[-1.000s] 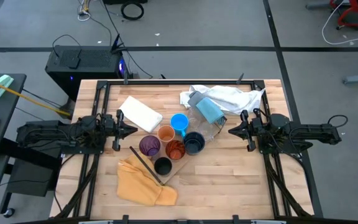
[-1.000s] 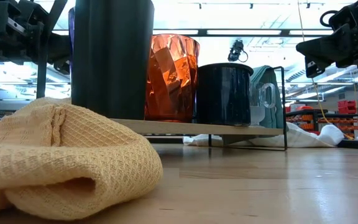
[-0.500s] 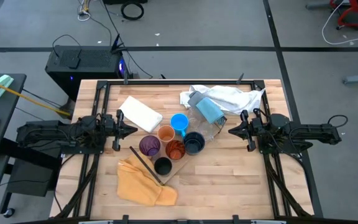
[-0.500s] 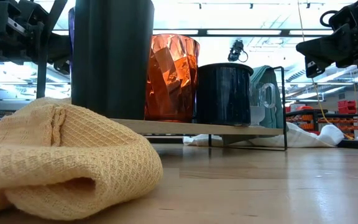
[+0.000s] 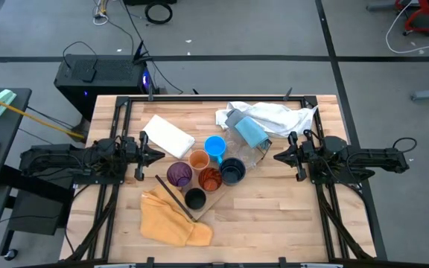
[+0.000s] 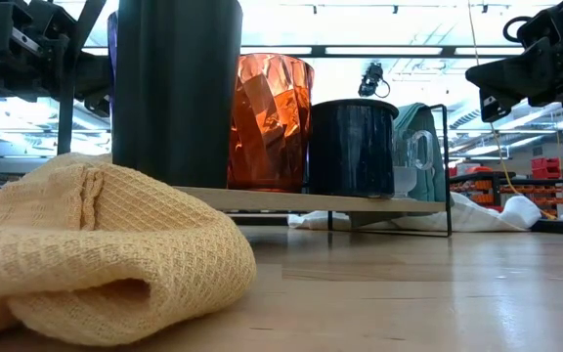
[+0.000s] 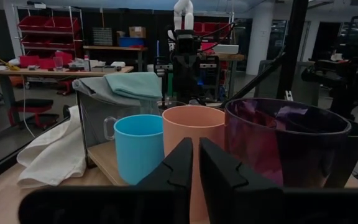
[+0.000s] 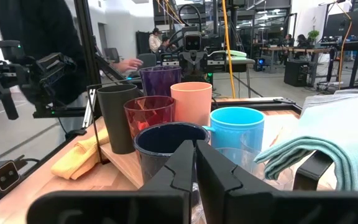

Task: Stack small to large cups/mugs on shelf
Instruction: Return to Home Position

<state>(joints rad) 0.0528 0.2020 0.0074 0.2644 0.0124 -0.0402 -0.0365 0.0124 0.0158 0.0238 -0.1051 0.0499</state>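
Left gripper [image 5: 157, 155] and right gripper [image 5: 278, 157] sit closed and empty out at the sides, guessing because all the cups [image 5: 209, 179] look parked on the shelf [image 6: 301, 201].

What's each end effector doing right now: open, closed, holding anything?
Left end effector: closed, holding nothing.
Right end effector: closed, holding nothing.

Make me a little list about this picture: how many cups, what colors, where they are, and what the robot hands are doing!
Cups: six colored ones, plus clear glass
Colors: purple cup, orange cup, blue mug, red tumbler, black mug, dark blue cup
Where: colored ones upright on the wooden shelf, two rows of three
Left gripper: shut, empty, apart from the cups
Right gripper: shut, empty, apart from the cups
Nearby: yellow cloth beside the black mug
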